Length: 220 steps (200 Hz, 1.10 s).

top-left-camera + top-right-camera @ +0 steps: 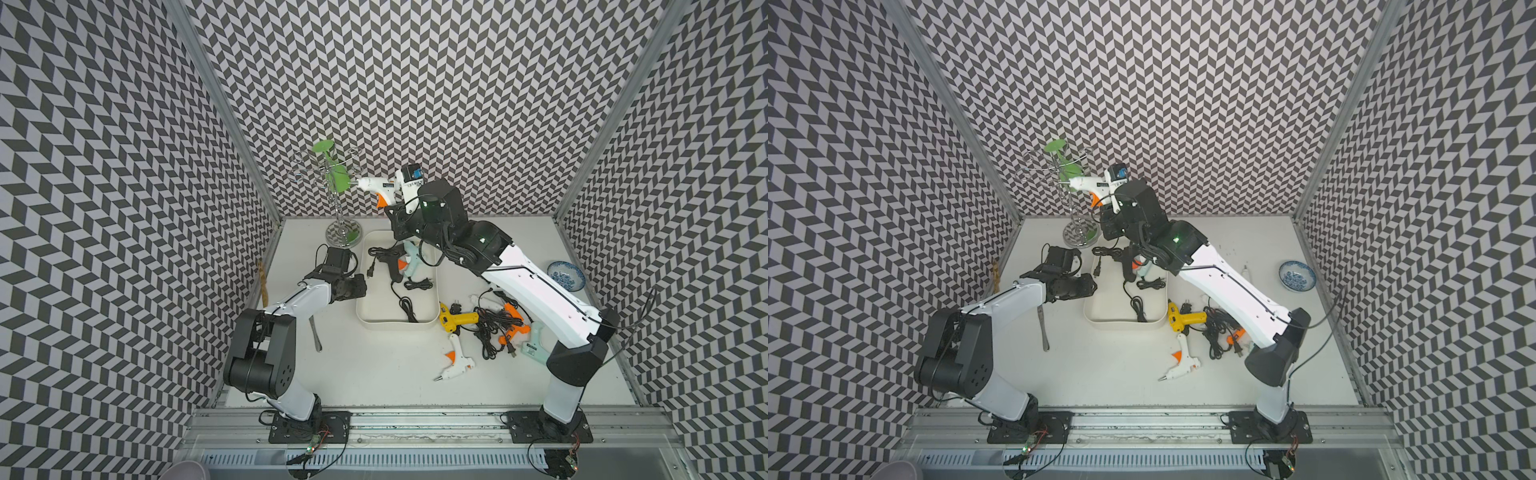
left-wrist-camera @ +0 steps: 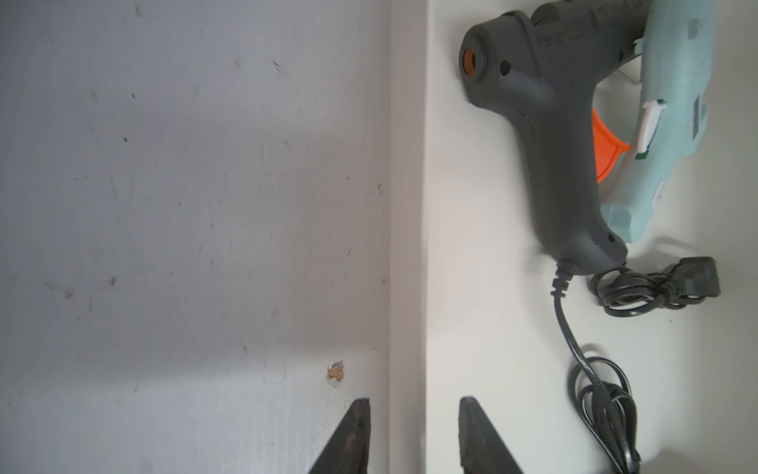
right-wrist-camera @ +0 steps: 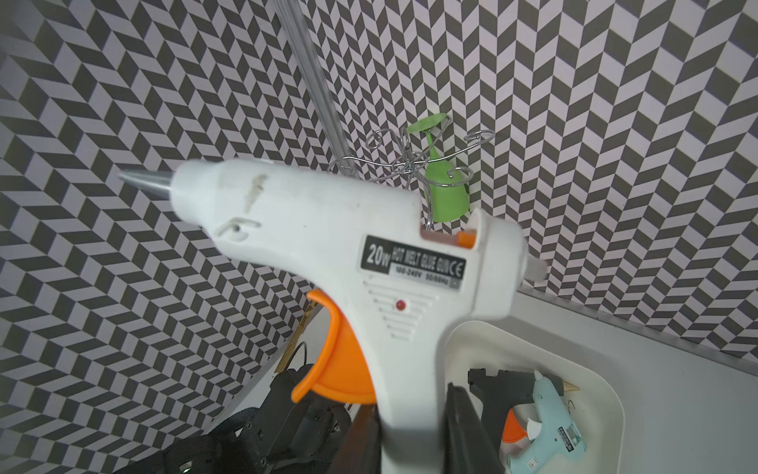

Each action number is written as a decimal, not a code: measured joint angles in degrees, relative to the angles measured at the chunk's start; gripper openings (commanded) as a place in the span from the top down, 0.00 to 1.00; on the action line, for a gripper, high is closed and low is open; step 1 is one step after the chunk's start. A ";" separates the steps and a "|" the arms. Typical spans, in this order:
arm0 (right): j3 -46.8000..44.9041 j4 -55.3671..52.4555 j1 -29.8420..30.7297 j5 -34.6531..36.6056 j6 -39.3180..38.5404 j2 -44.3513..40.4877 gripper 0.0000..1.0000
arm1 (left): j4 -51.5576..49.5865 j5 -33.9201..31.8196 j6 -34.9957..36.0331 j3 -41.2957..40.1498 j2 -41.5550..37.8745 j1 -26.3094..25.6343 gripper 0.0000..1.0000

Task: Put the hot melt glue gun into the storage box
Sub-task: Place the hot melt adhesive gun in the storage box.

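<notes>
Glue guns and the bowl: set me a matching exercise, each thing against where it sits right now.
Things:
1. grey glue gun
2. yellow glue gun
3. white glue gun marked 20W
4. blue bowl

Places:
A. held up in the right hand
B. on the table, near the side wall
C. lying in the storage box
D. on the table, just outside the storage box

Pairs: 1-C, 2-D, 3-A, 4-B.
</notes>
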 measured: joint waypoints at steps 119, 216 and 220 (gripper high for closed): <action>-36.48 13.81 -7.21 4.46 8.33 7.21 0.94 | 0.00 0.13 0.00 -0.11 0.00 0.13 0.60; -21.51 9.90 -12.00 2.62 19.56 23.28 0.50 | 0.02 0.13 -0.02 -0.11 0.02 0.13 0.60; -21.51 9.64 -12.00 2.56 19.54 23.32 0.47 | 0.00 0.13 -0.02 -0.11 0.02 0.13 0.60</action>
